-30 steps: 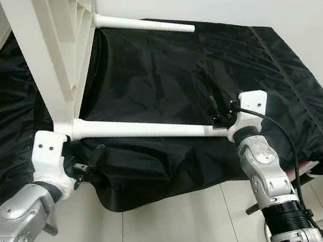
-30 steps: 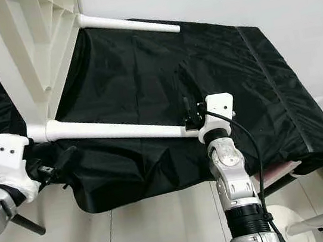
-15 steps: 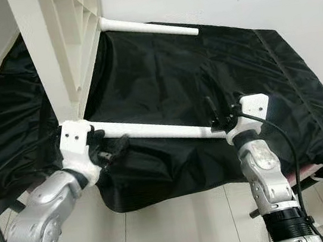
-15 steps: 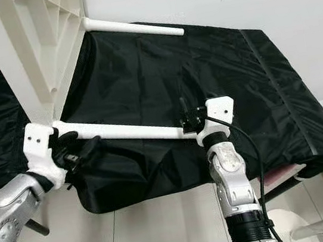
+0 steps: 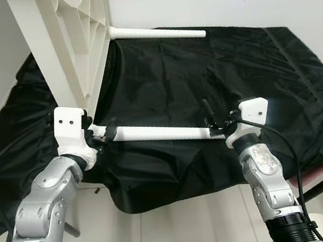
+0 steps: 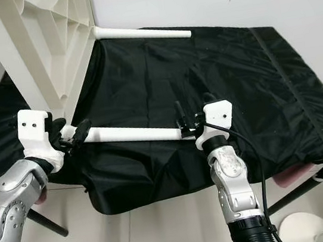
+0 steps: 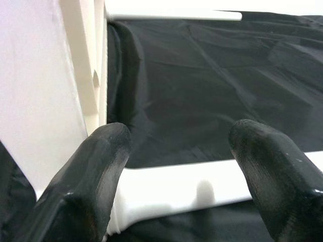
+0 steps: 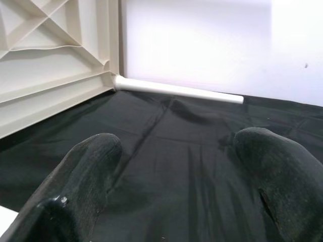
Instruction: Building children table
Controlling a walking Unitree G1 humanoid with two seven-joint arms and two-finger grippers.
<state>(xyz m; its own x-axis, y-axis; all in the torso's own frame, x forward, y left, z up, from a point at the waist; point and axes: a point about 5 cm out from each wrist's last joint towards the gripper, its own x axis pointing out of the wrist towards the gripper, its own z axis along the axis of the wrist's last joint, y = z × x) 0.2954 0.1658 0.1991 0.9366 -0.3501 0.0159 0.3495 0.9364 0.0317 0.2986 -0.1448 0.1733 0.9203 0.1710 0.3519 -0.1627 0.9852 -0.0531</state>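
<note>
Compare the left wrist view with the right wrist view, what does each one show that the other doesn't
Left wrist view: the near white table leg lies crosswise just beyond the left gripper, between its two black fingers, with the flat white edge of the tabletop beside it.

Right wrist view: the ribbed underside of the tabletop, a white wall, and the right gripper, whose fingers stand apart over cloth.

Both: the black cloth and the far table leg jutting from the tabletop's corner.

The left gripper's fingers [image 6: 74,135] are close to the near white table leg [image 6: 132,134].
</note>
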